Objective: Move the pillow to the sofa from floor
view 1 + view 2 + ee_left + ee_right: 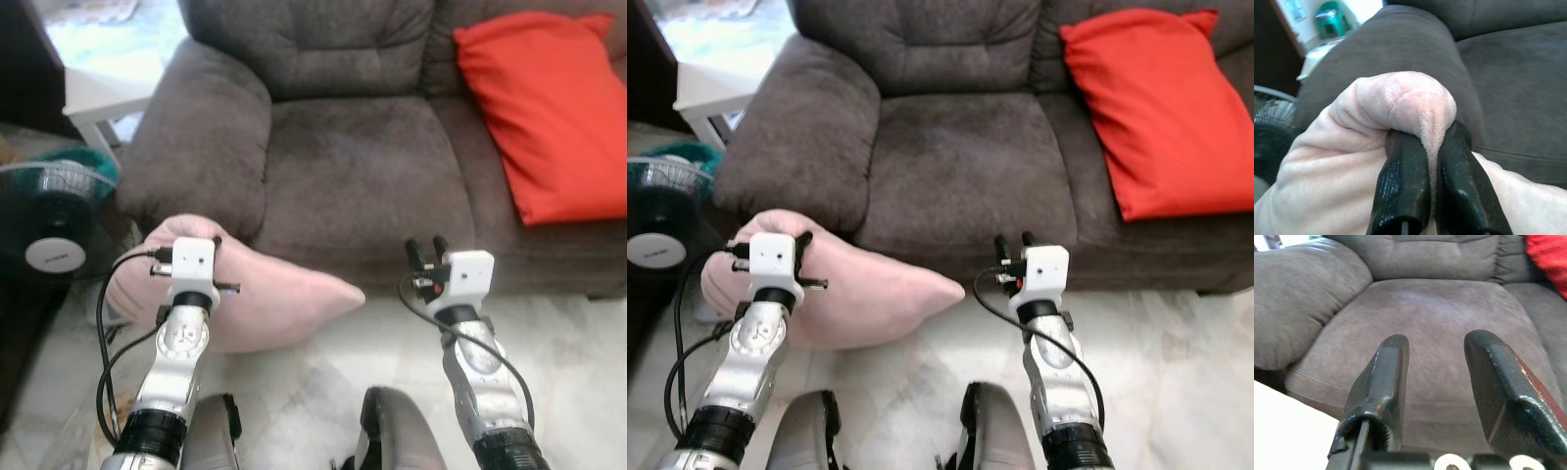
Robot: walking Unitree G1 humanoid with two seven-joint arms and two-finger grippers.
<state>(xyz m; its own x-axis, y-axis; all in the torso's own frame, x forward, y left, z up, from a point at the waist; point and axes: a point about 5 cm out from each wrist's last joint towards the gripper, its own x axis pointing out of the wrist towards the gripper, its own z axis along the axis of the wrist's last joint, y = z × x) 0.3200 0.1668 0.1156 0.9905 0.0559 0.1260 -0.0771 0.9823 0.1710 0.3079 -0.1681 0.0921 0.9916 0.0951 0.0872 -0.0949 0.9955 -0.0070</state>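
The left gripper is closed on a pinched fold of the pink pillow, near the pillow's upper left corner; both black fingers press the plush fabric between them. The pillow hangs above the pale marble floor, in front of the grey sofa below its left armrest. The pillow's long axis runs left to right across the sofa front, with its tapered corner pointing right, toward the right gripper.

The right gripper is empty with its fingers spread apart, held just in front of the seat cushion's front edge, apart from the pillow's tip. The seat cushion lies directly beyond the right gripper. The armrest rises directly beyond the left gripper, between the held corner and the seat.

A red cushion leans on the sofa, beyond and to the right of the right gripper. A floor fan stands to the left of the left gripper, near the pillow. A white side table stands farther beyond the fan, beside the armrest.
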